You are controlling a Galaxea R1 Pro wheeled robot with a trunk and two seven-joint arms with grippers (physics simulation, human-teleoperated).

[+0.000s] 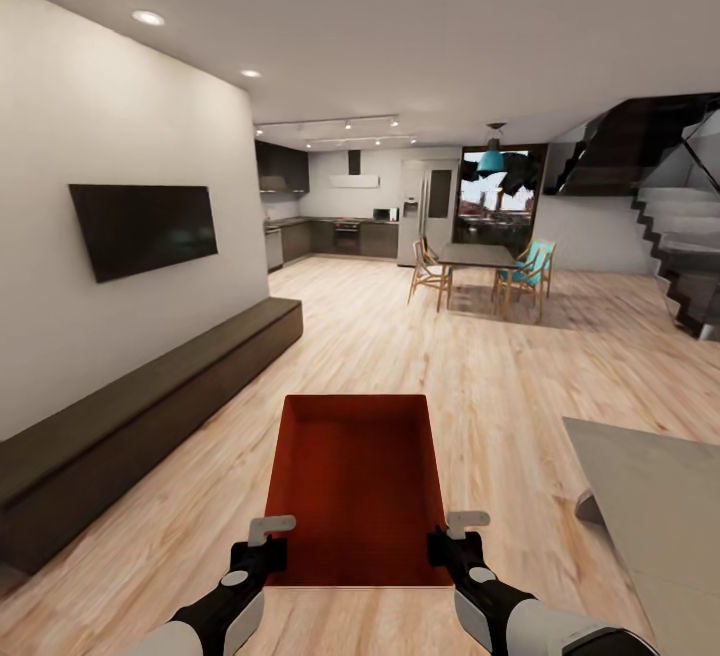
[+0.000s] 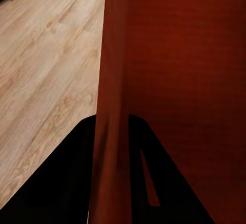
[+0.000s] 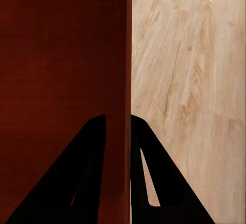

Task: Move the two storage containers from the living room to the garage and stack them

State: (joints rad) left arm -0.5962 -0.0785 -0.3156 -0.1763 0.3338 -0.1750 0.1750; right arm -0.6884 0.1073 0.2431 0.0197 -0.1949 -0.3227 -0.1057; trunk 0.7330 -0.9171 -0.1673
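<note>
Orange-red storage container (image 1: 355, 486) carried low at 6 o'clock, left gripper (image 1: 262, 548) and right gripper (image 1: 452, 542) each closed with fingers astride a side wall. Best kept level, both grips even. Dark low bench (image 1: 150, 406) along 9 o'clock, pale table (image 1: 650, 496) corner at 4 o'clock; open wood plank floor (image 1: 500, 376) toward 12, dining set (image 1: 485, 271) beyond.

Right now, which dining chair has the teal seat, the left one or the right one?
The right chair, beside the dining table; the left chair is plain light wood.
</note>
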